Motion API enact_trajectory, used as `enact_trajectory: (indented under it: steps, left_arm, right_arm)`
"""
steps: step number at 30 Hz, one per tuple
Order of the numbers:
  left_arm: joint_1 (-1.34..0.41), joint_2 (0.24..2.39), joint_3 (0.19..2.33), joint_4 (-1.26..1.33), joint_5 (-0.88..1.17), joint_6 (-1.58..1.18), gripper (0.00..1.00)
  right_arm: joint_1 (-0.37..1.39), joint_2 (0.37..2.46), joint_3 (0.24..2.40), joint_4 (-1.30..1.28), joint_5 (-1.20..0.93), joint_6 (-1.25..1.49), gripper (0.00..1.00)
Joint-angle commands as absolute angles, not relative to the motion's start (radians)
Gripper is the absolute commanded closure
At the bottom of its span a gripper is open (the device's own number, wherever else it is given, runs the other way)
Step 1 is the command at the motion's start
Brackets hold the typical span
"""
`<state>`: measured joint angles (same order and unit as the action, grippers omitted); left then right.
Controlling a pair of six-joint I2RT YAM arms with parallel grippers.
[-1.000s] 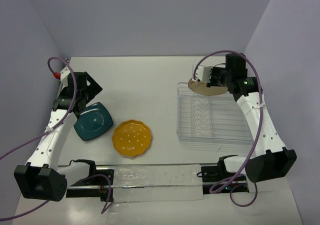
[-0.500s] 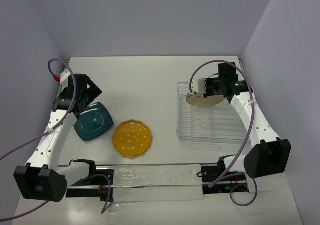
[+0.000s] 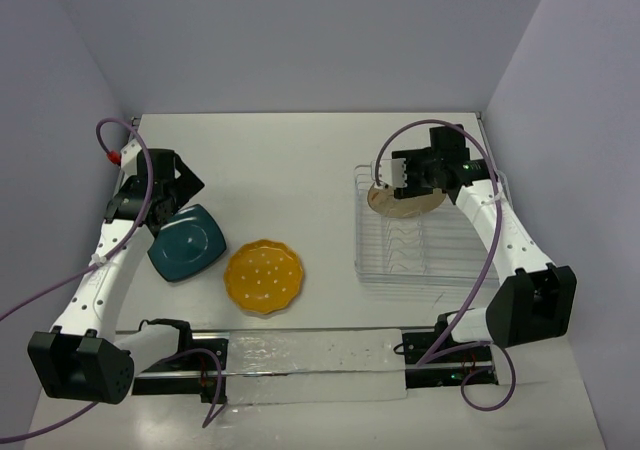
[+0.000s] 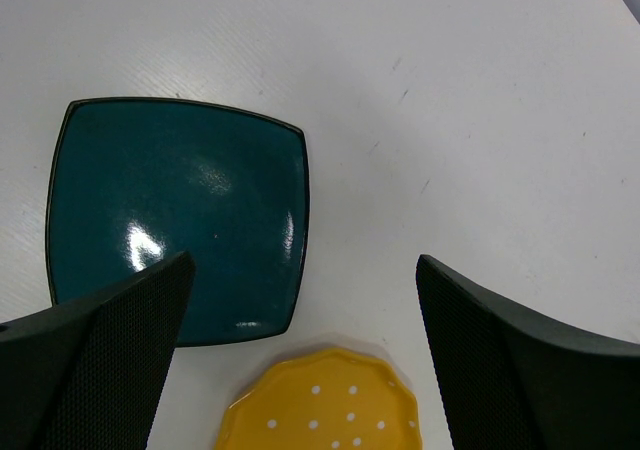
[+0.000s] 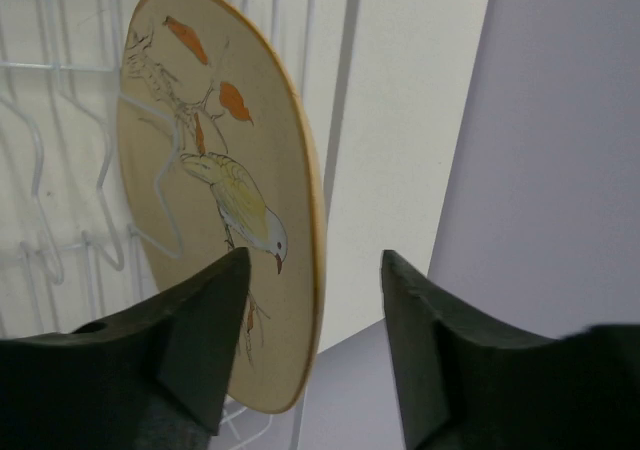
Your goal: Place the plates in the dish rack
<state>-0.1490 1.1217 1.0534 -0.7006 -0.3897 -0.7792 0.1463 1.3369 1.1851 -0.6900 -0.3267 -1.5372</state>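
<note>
The cream plate with a bird-and-branch print stands on edge in the far end of the dish rack. In the right wrist view the cream plate leans in the wire dividers, its rim between my open fingers. My right gripper is open around that rim, not clamped. The dark teal plate lies flat at left, the yellow-orange dotted plate beside it. My left gripper is open above them; its view shows the teal plate and the yellow plate below.
The clear wire rack sits at the right of the white table. A clear plastic strip lies along the near edge between the arm bases. Grey walls enclose the table on three sides.
</note>
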Motion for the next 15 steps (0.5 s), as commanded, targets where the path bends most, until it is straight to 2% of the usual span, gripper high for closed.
enact_trajectory:
  steps: [1, 3, 8, 10, 15]
  left_arm:
    - [-0.148, 1.115, 1.071, -0.696, -0.377, -0.778, 0.01]
    - [-0.148, 1.117, 1.065, -0.682, -0.365, -0.775, 0.01]
    - [-0.147, 1.117, 1.052, -0.669, -0.341, -0.769, 0.01]
    - [-0.147, 1.115, 1.052, -0.673, -0.345, -0.766, 0.01]
    - [-0.147, 1.102, 1.058, -0.679, -0.354, -0.764, 0.01]
  right_arm:
    - [0.158, 1.338, 1.21, -0.586, -0.332, -1.537, 0.26]
    - [0.158, 1.336, 1.218, -0.579, -0.331, -1.523, 0.15]
    - [0.158, 1.319, 1.222, -0.578, -0.343, -1.513, 0.04]
    - [0.158, 1.307, 1.227, -0.578, -0.342, -1.504, 0.01]
    - [0.161, 1.277, 1.251, -0.577, -0.334, -1.473, 0.0]
